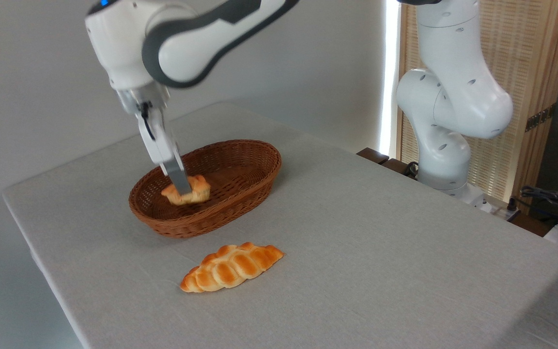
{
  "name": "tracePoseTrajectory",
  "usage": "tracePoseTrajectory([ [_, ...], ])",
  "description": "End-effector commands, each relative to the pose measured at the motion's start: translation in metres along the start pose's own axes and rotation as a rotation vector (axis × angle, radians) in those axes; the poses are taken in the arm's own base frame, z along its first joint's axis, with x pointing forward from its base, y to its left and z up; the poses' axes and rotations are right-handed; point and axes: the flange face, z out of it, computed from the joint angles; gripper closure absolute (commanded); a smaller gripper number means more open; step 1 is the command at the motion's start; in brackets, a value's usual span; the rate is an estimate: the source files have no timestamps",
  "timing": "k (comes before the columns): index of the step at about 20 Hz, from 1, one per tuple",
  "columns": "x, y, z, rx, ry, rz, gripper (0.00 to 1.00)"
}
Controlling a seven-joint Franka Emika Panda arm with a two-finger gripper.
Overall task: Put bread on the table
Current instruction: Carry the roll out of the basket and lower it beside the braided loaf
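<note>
The grey cloth table [356,232] lies bare to the right of the oval wicker basket [240,194], its near-left edge close to the braided loaf [231,267]. The bread [193,192], a lobed golden bun, sits in the basket's left end, tipped sideways. The gripper [182,188] reaches steeply down onto it; whether the fingers clamp it I cannot tell.

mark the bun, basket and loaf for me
bun [196,190]: camera view, orange top right of the tool finger.
basket [255,180]: camera view, right wicker wall.
loaf [230,267]: camera view, middle of the braided top.
</note>
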Motion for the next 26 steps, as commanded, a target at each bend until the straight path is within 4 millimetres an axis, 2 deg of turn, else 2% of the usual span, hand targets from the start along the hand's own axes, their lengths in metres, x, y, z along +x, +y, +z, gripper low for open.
tracePoseTrajectory([
  [1,-0.011,-0.002,-0.045,-0.04,0.0,-0.021,1.0],
  [3,-0.029,-0.009,-0.051,-0.063,-0.039,-0.038,1.0],
  [7,-0.074,-0.007,-0.068,-0.096,-0.106,0.01,1.0],
  [9,-0.112,-0.002,-0.073,-0.095,-0.119,0.053,1.0],
  [12,-0.164,0.001,-0.061,-0.133,-0.127,0.152,0.91],
  [14,-0.181,0.005,-0.04,-0.166,-0.138,0.181,0.88],
  [15,-0.188,0.003,-0.028,-0.173,-0.158,0.178,0.82],
  [17,-0.193,-0.001,-0.005,-0.147,-0.217,0.193,0.61],
  [19,-0.196,-0.001,0.015,-0.136,-0.232,0.234,0.5],
  [23,-0.196,-0.002,0.03,-0.136,-0.222,0.295,0.0],
  [26,-0.195,0.0,0.038,-0.153,-0.229,0.3,0.0],
])
